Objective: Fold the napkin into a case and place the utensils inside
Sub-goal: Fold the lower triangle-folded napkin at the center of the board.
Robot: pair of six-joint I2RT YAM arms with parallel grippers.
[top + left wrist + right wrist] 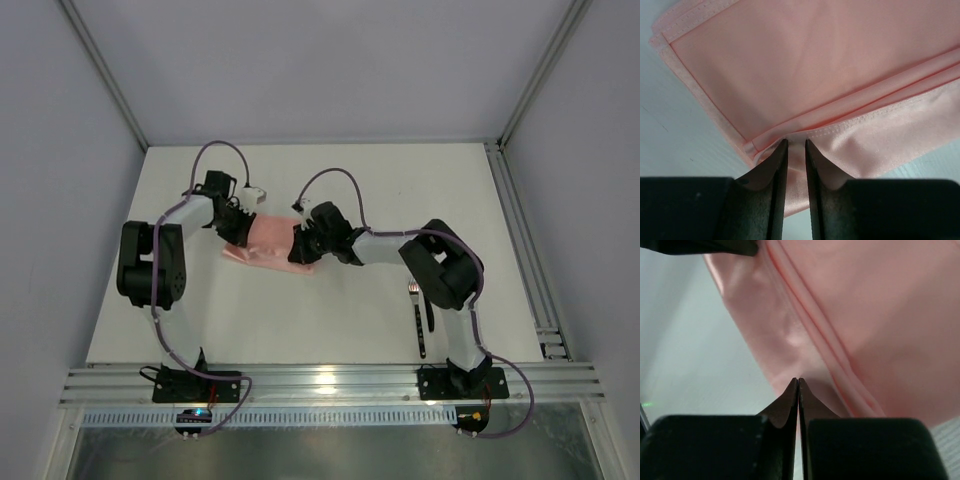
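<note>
The salmon-pink napkin [268,240] lies folded in layers in the middle of the table, between the two grippers. My left gripper [240,228] is at its left end; in the left wrist view [796,142] the jaws are nearly together over a fold of the napkin [805,60], with a small gap between them. My right gripper [298,250] is at its right end; in the right wrist view [798,380] the jaws are pressed together at the edge of the napkin [870,305]. The dark utensils [421,325], a fork with pale tines among them, lie at the near right, partly hidden by the right arm.
The white table [330,320] is walled by a metal frame with rails at the right [525,260] and near edges. The left gripper's black finger shows at the top left of the right wrist view [705,246].
</note>
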